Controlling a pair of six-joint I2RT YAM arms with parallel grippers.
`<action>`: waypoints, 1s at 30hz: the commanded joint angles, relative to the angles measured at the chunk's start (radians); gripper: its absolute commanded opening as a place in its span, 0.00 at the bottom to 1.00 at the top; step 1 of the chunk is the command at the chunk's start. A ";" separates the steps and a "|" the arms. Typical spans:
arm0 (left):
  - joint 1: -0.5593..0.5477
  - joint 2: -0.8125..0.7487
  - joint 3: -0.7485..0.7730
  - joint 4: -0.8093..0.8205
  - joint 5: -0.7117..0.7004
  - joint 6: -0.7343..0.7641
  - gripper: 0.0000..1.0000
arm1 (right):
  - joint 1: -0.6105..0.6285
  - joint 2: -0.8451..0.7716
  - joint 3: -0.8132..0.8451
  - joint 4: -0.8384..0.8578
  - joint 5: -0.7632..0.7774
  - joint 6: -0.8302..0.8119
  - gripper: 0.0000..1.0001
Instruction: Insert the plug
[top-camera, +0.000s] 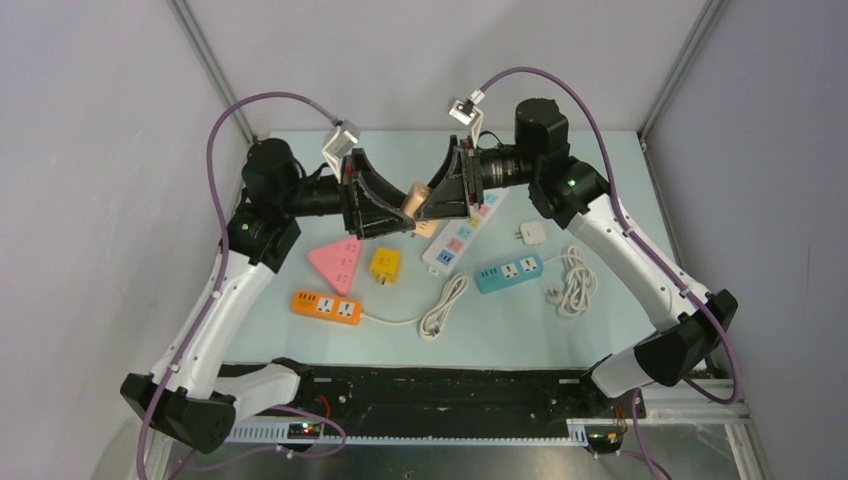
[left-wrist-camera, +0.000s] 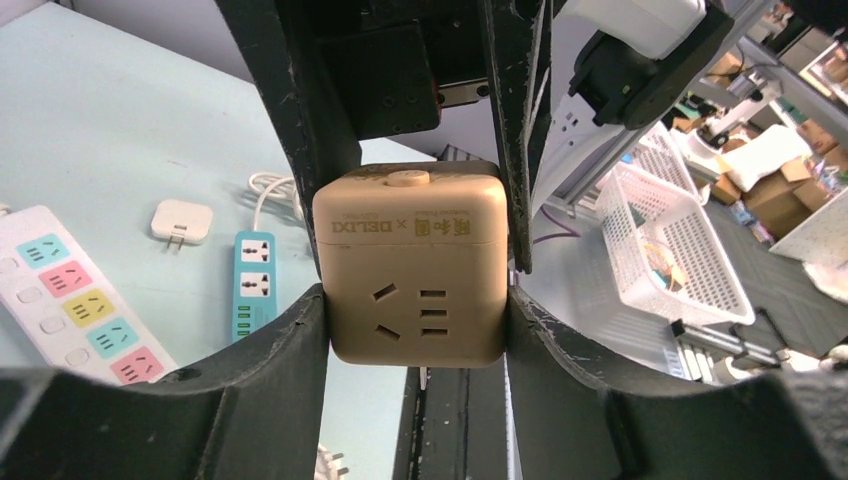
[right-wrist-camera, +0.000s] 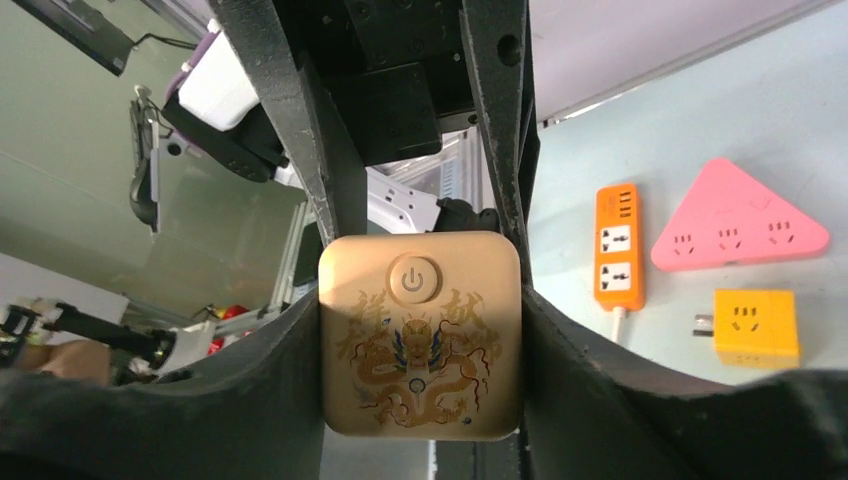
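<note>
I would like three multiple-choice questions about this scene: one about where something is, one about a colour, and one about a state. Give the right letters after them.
1. Where is the beige cube?
A. Lying beside the orange strip
B. Up in the air above the table
C. In a white basket

2. What colour is the triangular socket?
A. Pink
B. Green
C. Black

3. How is the white adapter near the teal strip?
A. Plugged into that strip
B. Lying loose on the table
C. Held in jaws

Answers:
1 B: each wrist view shows the cube between jaws, off the table.
2 A: it is plainly pink in the top view.
3 B: bare table shows between the adapter and the strip.
</note>
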 joint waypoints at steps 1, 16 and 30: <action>0.003 -0.009 0.014 0.047 0.007 -0.001 0.00 | 0.008 0.012 0.045 -0.008 -0.008 -0.010 0.50; 0.100 -0.087 -0.031 -0.021 -0.250 0.034 1.00 | -0.006 -0.127 -0.037 -0.083 0.441 -0.199 0.00; 0.195 -0.183 -0.138 -0.125 -0.796 0.056 1.00 | 0.006 -0.123 -0.391 0.096 0.702 -0.507 0.00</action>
